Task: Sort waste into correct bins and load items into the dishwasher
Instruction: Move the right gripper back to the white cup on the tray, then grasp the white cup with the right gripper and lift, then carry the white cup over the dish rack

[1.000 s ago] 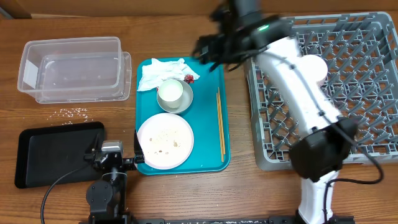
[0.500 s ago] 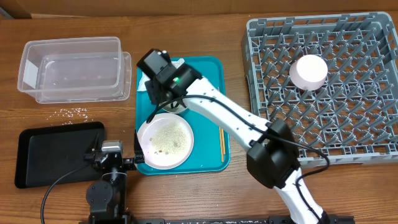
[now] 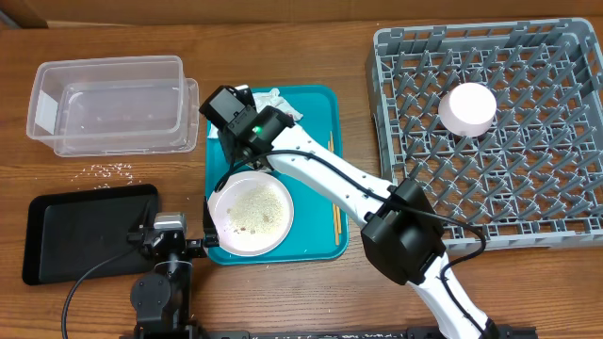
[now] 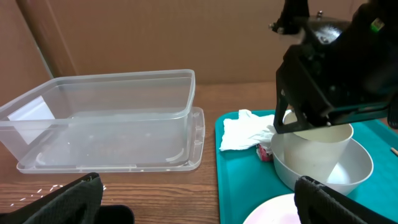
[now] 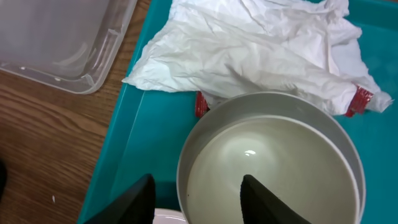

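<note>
Teal tray, middle of the worktop: your right arm crosses it from the near edge. From overhead the arm's wrist covers the small white cup and the pale grey bowl, leaving only a corner of the crumpled napkin. The arm also cuts across the wooden chopsticks, so you cannot count them.

The right wrist view cuts the cup off at its lower edge. There your right claw is closing. One finger is outside the cup's wall and the other over its hollow, and contact cannot be judged. The cup stands in the bowl, just beside the napkin. Two red scraps peep from under the napkin.

Your left claw is released and holds nothing, low at the near edge.

- **On the teal tray:** one white plate carrying rice-like crumbs.
- **On the bare worktop:** loose crumbs, too small to count, between the two bins.
- **Far left corner:** one clear tub resting on its lid.
- **Near left corner:** one black tray.
- **Right edge:** one grey dish rack holding one upturned pinkish bowl.
</note>
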### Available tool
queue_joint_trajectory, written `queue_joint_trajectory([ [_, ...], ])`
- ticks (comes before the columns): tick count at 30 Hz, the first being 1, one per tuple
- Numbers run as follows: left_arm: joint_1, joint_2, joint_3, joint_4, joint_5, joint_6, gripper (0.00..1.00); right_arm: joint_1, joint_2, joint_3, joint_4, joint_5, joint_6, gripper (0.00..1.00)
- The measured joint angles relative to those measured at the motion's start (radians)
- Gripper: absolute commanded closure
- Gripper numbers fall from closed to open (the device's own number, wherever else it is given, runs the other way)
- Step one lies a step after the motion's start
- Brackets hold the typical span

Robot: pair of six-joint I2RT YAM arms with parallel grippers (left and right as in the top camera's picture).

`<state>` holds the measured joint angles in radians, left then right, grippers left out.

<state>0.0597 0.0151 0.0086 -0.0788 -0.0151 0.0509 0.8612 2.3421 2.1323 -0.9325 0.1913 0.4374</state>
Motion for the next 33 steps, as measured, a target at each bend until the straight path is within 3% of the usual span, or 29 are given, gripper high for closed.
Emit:
queue_joint_trajectory([
  [4, 0.000, 0.000, 0.000, 0.000, 0.000, 0.000, 0.00, 0.003, 0.021, 0.000, -0.003, 0.000, 0.000, 0.60],
  [8, 0.000, 0.000, 0.000, 0.000, 0.000, 0.000, 0.00, 0.006, 0.031, 0.000, -0.003, 0.001, 0.006, 0.76],
  [13, 0.000, 0.000, 0.000, 0.000, 0.000, 0.000, 0.00, 0.010, 0.031, 0.000, -0.005, 0.002, 0.003, 0.85],
  [16, 0.000, 0.000, 0.000, 0.000, 0.000, 0.000, 0.00, 0.010, 0.031, 0.003, -0.031, 0.004, 0.004, 0.96],
  [23, 0.000, 0.000, 0.000, 0.000, 0.000, 0.000, 0.00, 0.005, 0.031, 0.153, -0.201, 0.006, 0.007, 0.96],
  [28, 0.000, 0.000, 0.000, 0.000, 0.000, 0.000, 0.00, -0.031, 0.031, 0.375, -0.378, 0.013, 0.006, 0.96],
  [33, 0.000, 0.000, 0.000, 0.000, 0.000, 0.000, 0.00, -0.168, 0.030, 0.636, -0.615, 0.047, 0.007, 0.96],
])
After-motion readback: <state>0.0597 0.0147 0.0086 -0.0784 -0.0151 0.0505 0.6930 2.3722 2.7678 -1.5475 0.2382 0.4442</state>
